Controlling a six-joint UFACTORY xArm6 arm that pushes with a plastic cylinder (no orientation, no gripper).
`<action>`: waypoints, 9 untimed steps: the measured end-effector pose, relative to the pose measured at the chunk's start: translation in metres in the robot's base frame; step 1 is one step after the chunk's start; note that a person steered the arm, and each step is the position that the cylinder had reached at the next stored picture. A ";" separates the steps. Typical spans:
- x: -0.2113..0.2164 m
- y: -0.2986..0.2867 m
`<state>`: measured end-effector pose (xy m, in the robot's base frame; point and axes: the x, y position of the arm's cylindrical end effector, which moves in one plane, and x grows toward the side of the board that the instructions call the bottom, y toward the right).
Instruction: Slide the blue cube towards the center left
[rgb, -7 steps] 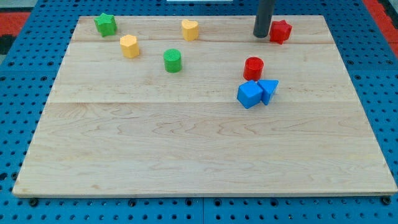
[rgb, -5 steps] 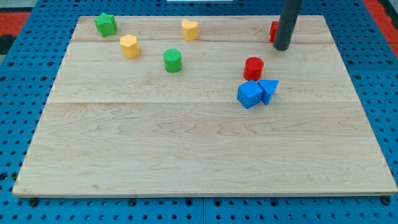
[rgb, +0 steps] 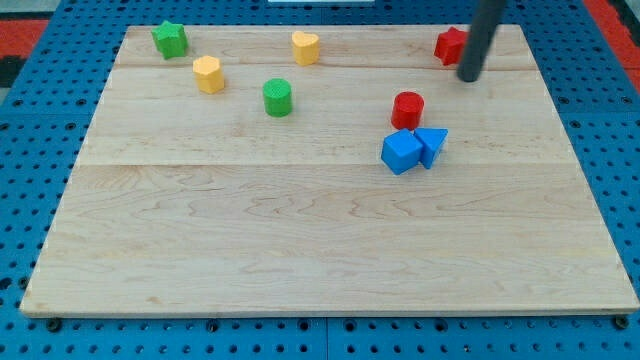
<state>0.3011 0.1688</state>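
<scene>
The blue cube (rgb: 401, 152) sits right of the board's middle, touching a blue triangular block (rgb: 432, 144) on its right. A red cylinder (rgb: 407, 108) stands just above them. My tip (rgb: 469, 78) is at the view's upper right, above and to the right of the blue cube and apart from it. It is beside the red star (rgb: 449, 45), just to its lower right.
A green star (rgb: 170, 39) is at the top left, with a yellow hexagonal block (rgb: 208, 73) below it. A yellow heart block (rgb: 305, 46) is at top centre and a green cylinder (rgb: 277, 97) below it. The wooden board (rgb: 300, 250) lies on a blue pegboard.
My tip has moved right and slightly down, from the red star's left side to its lower right. The red star has shifted slightly back; no other block has visibly moved.
</scene>
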 end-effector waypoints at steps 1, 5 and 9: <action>0.000 0.000; -0.002 -0.113; 0.132 -0.073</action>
<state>0.4328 0.0957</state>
